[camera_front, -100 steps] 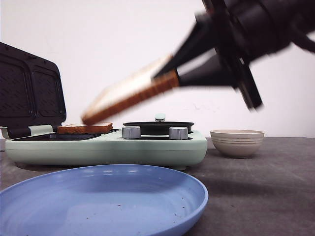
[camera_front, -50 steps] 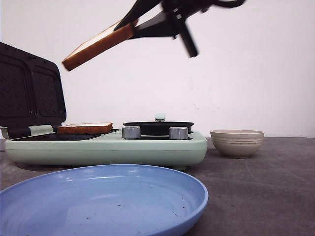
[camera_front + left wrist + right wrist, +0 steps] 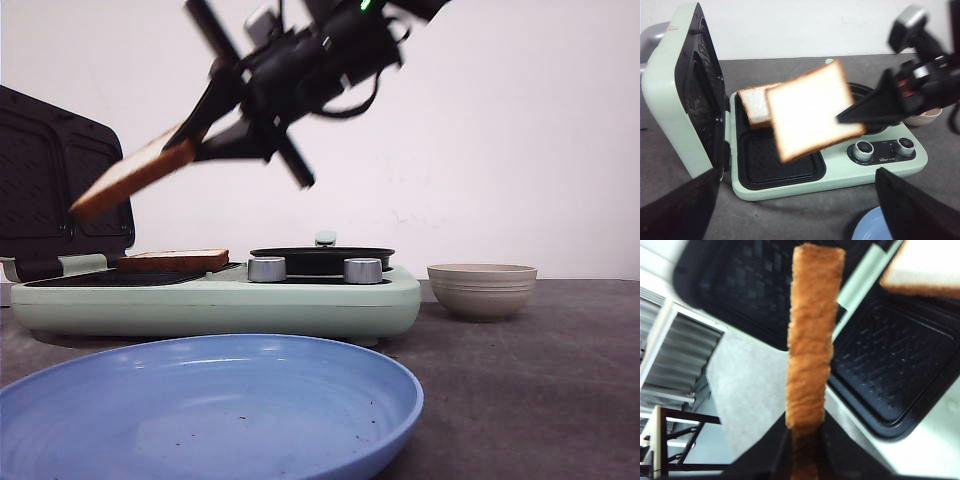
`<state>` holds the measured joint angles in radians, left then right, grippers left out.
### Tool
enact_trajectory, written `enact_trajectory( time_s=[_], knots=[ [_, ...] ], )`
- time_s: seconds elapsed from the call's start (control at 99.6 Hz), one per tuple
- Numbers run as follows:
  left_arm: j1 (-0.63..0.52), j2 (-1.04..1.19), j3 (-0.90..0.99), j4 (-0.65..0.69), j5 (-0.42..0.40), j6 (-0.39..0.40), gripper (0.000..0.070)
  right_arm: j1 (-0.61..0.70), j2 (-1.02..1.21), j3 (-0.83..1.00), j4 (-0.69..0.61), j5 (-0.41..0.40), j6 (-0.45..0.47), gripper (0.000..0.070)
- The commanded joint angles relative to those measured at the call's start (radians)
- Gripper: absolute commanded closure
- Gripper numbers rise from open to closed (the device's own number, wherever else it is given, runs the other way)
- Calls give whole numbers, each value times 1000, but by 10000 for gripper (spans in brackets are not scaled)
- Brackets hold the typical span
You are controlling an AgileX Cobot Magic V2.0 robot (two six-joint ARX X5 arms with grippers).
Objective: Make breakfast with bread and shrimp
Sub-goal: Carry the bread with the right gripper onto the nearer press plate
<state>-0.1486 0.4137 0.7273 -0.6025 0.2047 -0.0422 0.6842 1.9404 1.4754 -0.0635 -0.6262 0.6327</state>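
1. The right gripper [image 3: 195,150] has swung over to the left and dropped since a moment ago — the slice it carries, up near the top of the front view half a second back, now hangs lower, in front of the raised lid [image 3: 62,185].
2. It is clenched on one edge of that bread slice [image 3: 812,115], which slopes downward away from the fingertips, in the air and touching nothing else.
3. Below the gripper's held slice sits the sandwich maker [image 3: 835,172]; the bare black plate [image 3: 777,157] lies under the slice's far end.
4. Bread count: two. The second slice [image 3: 755,105] lies flat in the rear plate, beyond the held one — apart from it.
5. The left gripper [image 3: 795,210] shows only two dark fingers spread wide at the wrist view's lower corners, released, nothing between them.
6. One blue plate [image 3: 210,410] lies in front of the maker and one beige bowl [image 3: 482,288] stands off to the carrying gripper's right, both unmoved. Two knobs [image 3: 266,269] on the maker.
7. No shrimp can be made out from here.
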Motion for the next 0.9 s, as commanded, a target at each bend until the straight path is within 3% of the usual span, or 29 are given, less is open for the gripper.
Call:
enact_trajectory(
  time_s=[0.0,0.251,0.462,0.823,0.853,0.893],
  knots=[
    [-1,3,5,10,-6,5,147,14,48,36,15,0,13,700],
    [-1,3,5,10,-6,5,147,46,112,45,84,43,78,700],
    [-1,3,5,3,-6,5,147,68,112,45,83,121,79,700],
    [-1,3,5,-10,-7,5,147,74,113,45,64,160,82,700],
    [-1,3,5,-10,-7,5,147,76,113,45,62,162,82,678],
    [-1,3,5,-11,-7,5,147,79,113,45,60,164,79,578]
  ],
)
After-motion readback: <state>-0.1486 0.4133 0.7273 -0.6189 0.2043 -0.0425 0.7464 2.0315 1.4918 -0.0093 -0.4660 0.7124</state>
